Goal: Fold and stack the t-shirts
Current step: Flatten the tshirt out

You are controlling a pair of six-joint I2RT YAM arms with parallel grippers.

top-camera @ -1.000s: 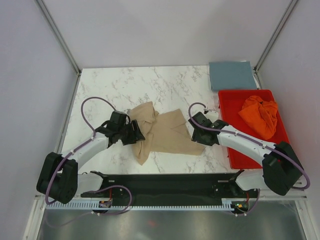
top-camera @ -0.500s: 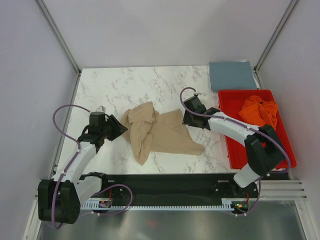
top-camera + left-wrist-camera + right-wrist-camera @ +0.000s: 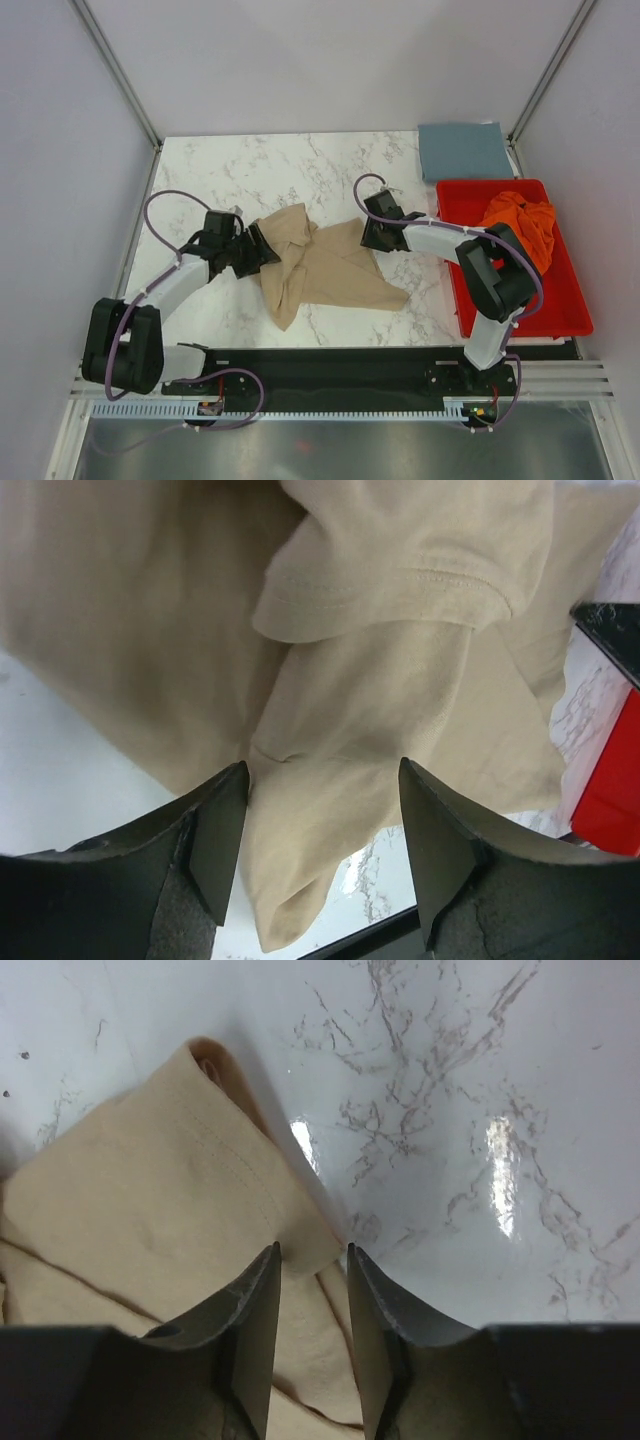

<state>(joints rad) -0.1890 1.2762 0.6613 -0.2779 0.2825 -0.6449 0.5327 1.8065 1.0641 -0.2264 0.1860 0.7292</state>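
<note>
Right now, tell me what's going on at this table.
Two robot arms are working on a crumpled tan t-shirt in the middle of the marble table. The left claw is open at the shirt's left side, with its fingers above the cloth. The right claw sits over a hem at the shirt's far right corner, fingers narrowly apart. A blue-grey shirt lies folded at the back right, and an orange shirt is heaped in the red tray.
</note>
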